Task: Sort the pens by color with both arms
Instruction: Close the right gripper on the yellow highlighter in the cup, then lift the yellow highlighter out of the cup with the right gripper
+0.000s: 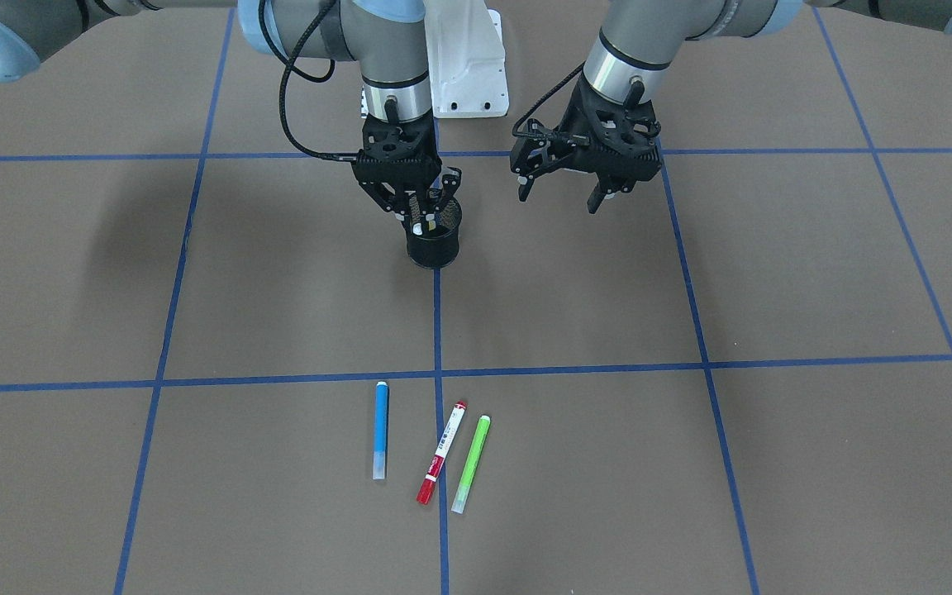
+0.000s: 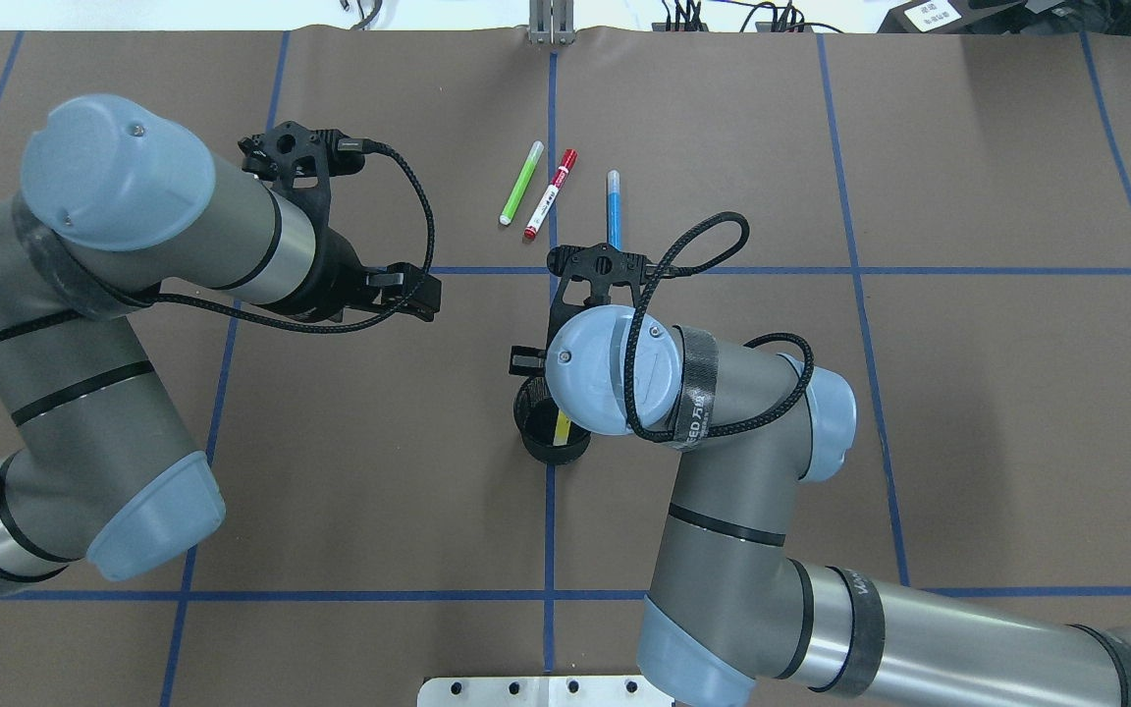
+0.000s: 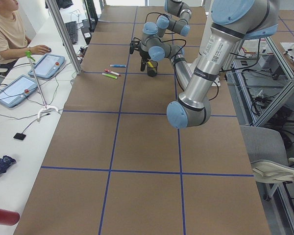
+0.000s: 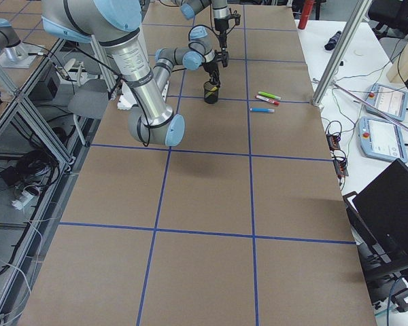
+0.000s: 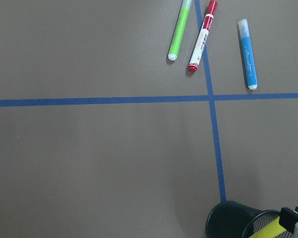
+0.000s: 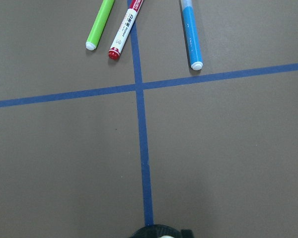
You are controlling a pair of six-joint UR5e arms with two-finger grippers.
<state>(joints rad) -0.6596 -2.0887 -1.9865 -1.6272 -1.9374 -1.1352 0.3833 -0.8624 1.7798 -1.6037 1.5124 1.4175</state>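
Three pens lie side by side on the brown table: a blue one point(image 1: 380, 430), a white one with a red cap point(image 1: 441, 453) and a lime green one point(image 1: 471, 463). They also show in the overhead view: blue point(image 2: 613, 208), red-capped point(image 2: 550, 194), green point(image 2: 521, 183). The yellow pen point(image 2: 563, 424) stands tilted in the black mesh cup point(image 1: 433, 244). My right gripper point(image 1: 422, 207) is right over the cup's mouth, its fingers close together on the yellow pen point(image 5: 265, 229). My left gripper point(image 1: 559, 197) hangs open and empty above the table beside the cup.
Blue tape lines point(image 1: 438, 330) divide the brown table into squares. The white bolted base plate point(image 1: 468, 66) is at the robot's side. An operator point(image 3: 7, 29) sits at a side desk with tablets point(image 3: 51, 64) beyond the table's far edge.
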